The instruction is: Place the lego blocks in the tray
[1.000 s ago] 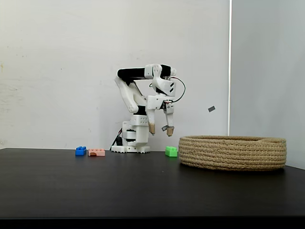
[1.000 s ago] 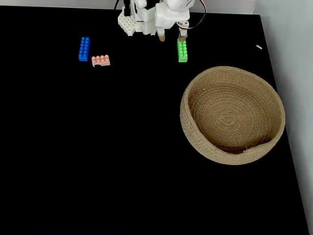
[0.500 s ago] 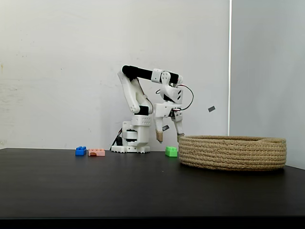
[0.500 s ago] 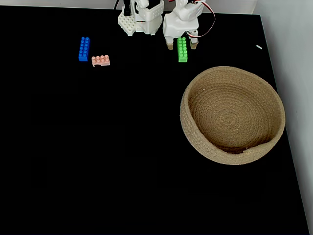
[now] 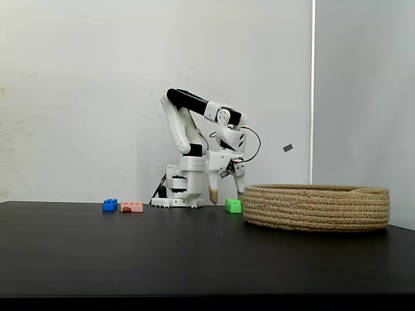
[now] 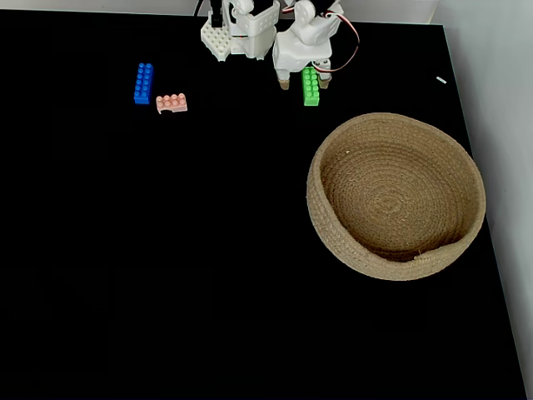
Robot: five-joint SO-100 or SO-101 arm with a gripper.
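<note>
Lower now, pincer (image 6: 303,83) fingers apart astride green brick (image 6: 311,87), rope basket (image 6: 333,158) just beside.

Light: bright, even | shadows: faint | focus: sharp | tabletop (image 6: 166,250): near-black, detail possibly lost

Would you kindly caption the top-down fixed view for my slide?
Open gripper straddles the green brick; blue brick, pink brick and rope basket wait on the black table.

Straddling the small bright green studded brick (image 6: 311,87) with spread gripper (image 6: 303,82) fingers; crowding nearby, the round coiled-rope basket (image 6: 333,150).
</note>
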